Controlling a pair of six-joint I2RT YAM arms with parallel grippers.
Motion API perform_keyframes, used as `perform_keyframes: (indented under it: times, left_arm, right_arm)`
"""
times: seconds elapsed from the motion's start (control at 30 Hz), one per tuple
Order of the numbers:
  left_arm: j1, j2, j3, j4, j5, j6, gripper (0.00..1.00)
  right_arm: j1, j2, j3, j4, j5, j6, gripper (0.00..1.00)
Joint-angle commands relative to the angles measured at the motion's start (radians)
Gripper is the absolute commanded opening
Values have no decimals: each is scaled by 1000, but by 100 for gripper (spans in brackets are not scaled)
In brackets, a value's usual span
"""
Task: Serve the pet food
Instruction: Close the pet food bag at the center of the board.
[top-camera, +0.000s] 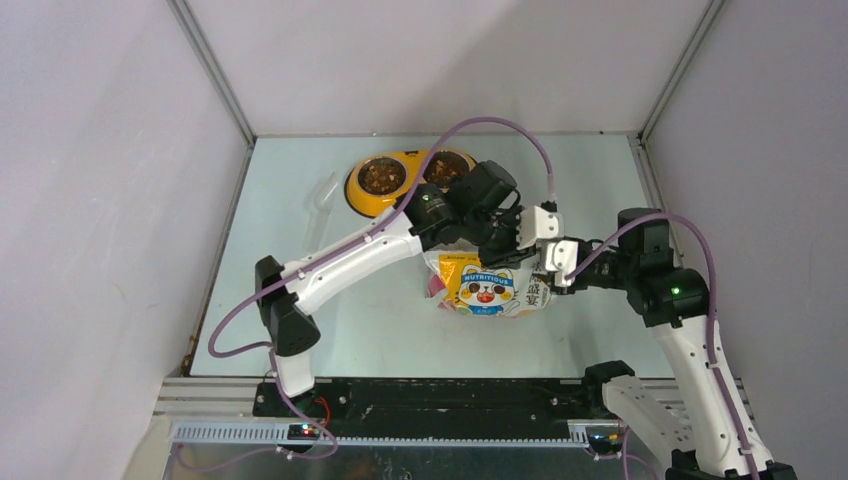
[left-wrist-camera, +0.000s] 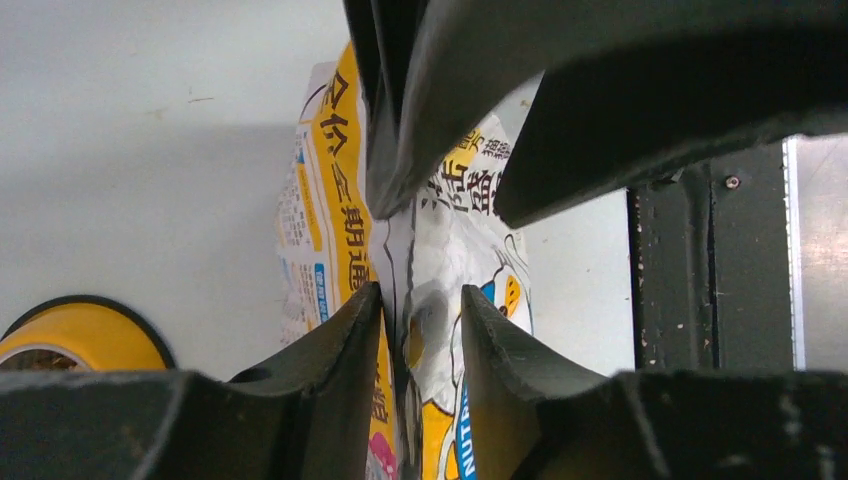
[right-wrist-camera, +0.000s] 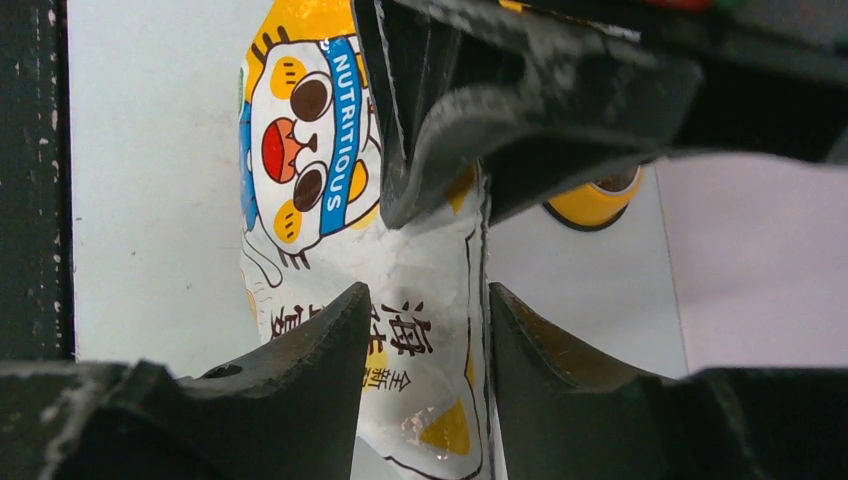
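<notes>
Brown pet food (top-camera: 382, 177) fills both steel cups of the yellow double bowl (top-camera: 362, 205) at the back of the table. The yellow-white foil bag (top-camera: 487, 290) with the cartoon cat sits mid-table, upright, its front toward the camera. My left gripper (top-camera: 503, 238) is at the bag's top edge. Its jaws (left-wrist-camera: 421, 290) are open, and the bag's thin seam (left-wrist-camera: 398, 260) runs between them against one finger. My right gripper (top-camera: 548, 262) is at the bag's top right corner. It (right-wrist-camera: 428, 290) also stands open astride the bag (right-wrist-camera: 420, 250), unclamped.
A clear scoop (top-camera: 325, 192) lies faintly visible left of the bowl. Grey walls enclose the table on three sides. A black rail (top-camera: 430, 395) runs along the near edge. The two grippers face each other closely over the bag. The bowl's rim (right-wrist-camera: 590, 205) shows behind them.
</notes>
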Motion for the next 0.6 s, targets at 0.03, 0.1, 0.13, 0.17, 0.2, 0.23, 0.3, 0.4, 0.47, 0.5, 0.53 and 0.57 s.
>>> perform_keyframes:
  times: [0.03, 0.1, 0.13, 0.17, 0.2, 0.23, 0.3, 0.4, 0.47, 0.5, 0.53, 0.57]
  left_arm:
    - [-18, 16, 27, 41, 5, -29, 37]
    - [-19, 19, 27, 42, 0, -32, 36]
    - [-18, 19, 25, 42, -2, -34, 36]
    - [-19, 18, 23, 44, -4, -34, 35]
    - [-18, 15, 19, 47, -7, -34, 35]
    - [-18, 12, 16, 52, -10, -33, 35]
    - [-18, 4, 6, 56, -17, -30, 35]
    - [-16, -8, -9, 60, -25, -25, 35]
    - [-13, -10, -10, 60, -24, -25, 34]
    - [-11, -10, -10, 58, -23, -23, 34]
    - [-11, -10, -10, 57, -21, -21, 34]
    - [-10, -10, -11, 54, -20, -21, 34]
  right_arm:
    - [50, -46, -49, 62, -2, -63, 49]
    - [69, -48, -61, 74, 25, -67, 49]
    - [79, -50, -67, 81, 37, -68, 48]
    - [84, -52, -80, 95, 61, -70, 48]
    - [96, -58, -89, 102, 74, -72, 47]
    - [102, -64, -107, 123, 96, -72, 46]
    - [111, -80, -131, 153, 118, -67, 45]
    - [112, -91, -140, 183, 148, -44, 38]
    - [114, -96, -140, 194, 160, -38, 35]
    - [113, -96, -140, 200, 163, -36, 34]
    - [113, -97, -140, 203, 168, -32, 32]
    - [115, -98, -140, 208, 172, -31, 32]
